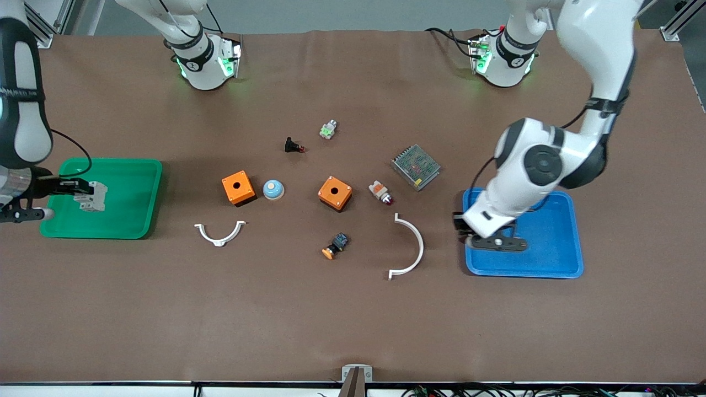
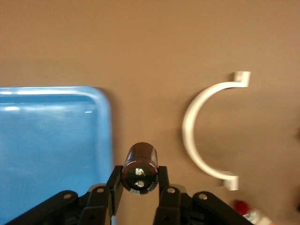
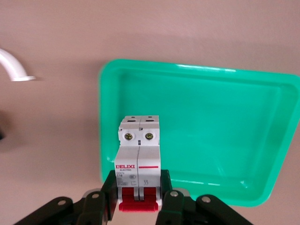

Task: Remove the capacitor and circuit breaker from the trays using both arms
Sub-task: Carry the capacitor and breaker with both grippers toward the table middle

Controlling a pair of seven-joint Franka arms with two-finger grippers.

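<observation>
- Fingers of left gripper (image 2: 139, 183) clamp capacitor (image 2: 139, 168) over blue tray (image 2: 105, 122) rim: carry clear, lower gently.
- Right gripper (image 3: 139, 194) fingers clamp circuit breaker (image 3: 138, 161) over green tray (image 3: 197, 75): keep level, set on bench (image 1: 353, 309).

White bracket (image 1: 408, 247) lies just beside blue tray (image 1: 557, 267).

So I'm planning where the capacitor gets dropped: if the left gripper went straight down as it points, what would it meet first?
Probably the bare table beside the blue tray; the left gripper, shut on the capacitor, seems just past the rim, though depth is unclear.
</observation>
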